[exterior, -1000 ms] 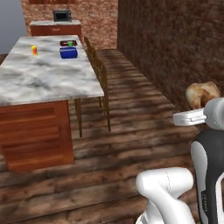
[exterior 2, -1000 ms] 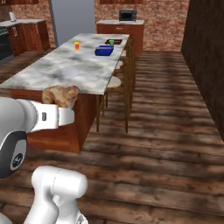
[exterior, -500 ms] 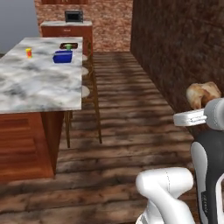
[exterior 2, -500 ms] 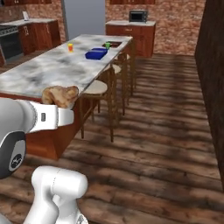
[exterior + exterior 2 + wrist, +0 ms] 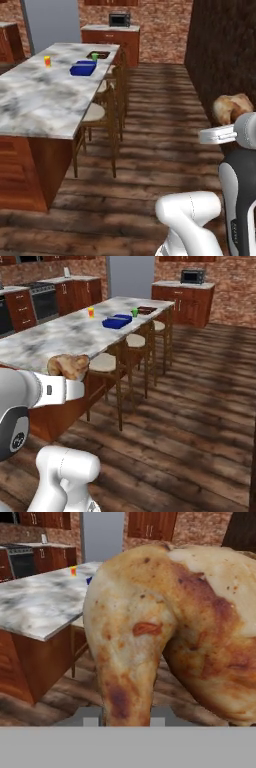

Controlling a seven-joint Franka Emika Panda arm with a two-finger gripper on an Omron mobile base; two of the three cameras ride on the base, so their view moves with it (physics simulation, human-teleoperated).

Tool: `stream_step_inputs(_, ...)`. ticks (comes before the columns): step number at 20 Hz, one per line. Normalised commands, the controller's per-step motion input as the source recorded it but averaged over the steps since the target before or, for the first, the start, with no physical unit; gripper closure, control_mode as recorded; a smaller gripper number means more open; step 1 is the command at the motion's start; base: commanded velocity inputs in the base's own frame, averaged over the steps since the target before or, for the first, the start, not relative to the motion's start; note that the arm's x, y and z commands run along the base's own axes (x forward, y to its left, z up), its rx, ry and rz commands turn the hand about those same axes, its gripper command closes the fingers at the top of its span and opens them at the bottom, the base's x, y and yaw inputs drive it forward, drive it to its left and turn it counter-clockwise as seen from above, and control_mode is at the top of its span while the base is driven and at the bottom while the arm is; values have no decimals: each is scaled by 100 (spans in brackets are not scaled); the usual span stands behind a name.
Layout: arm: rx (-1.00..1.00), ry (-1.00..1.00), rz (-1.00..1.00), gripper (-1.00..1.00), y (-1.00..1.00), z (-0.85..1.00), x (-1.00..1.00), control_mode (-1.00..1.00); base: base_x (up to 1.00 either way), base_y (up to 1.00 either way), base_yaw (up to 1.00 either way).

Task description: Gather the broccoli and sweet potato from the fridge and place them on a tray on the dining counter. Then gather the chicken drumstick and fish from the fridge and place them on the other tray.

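Whole view has swung since a second ago, so that's the base driving, not the furniture: the marble dining counter (image 5: 45, 105) now sits bigger and nearer on the left, with the stools (image 5: 106, 362) along its edge. Arm pose looks unchanged.

The gripper (image 5: 122, 719) is clamped on the chicken drumstick (image 5: 165, 627), and in the hand view the narrow bone end goes down between the two light grey tips. In both base views the drumstick rides up at the wrist, well apart from the counter.

So I'd say this is the carry leg of the second half: drumstick out of the fridge, heading for a tray. A blue tray (image 5: 82, 68) sits far along the counter; whether it's the right one I can't tell. Next move needs the base closer, then a reach over the countertop.

Drumstick looks roasted, golden-brown and mottled, lumpy and rounded at the thick end. Counter is glossy grey-white marble on a wood base; floor is dark planks.
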Motion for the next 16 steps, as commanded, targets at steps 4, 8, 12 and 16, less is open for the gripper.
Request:
stream_step_inputs(4, 0, 0, 0, 100, 0, 0, 0, 100, 92, -99, 42)
stream_step_inputs(8, 0, 0, 0, 100, 0, 0, 0, 100, 98, -85, 51)
stream_step_inputs(12, 0, 0, 0, 100, 0, 0, 0, 100, 82, -93, 53)
stream_step_inputs(16, 0, 0, 0, 100, 0, 0, 0, 100, 88, -96, 53)
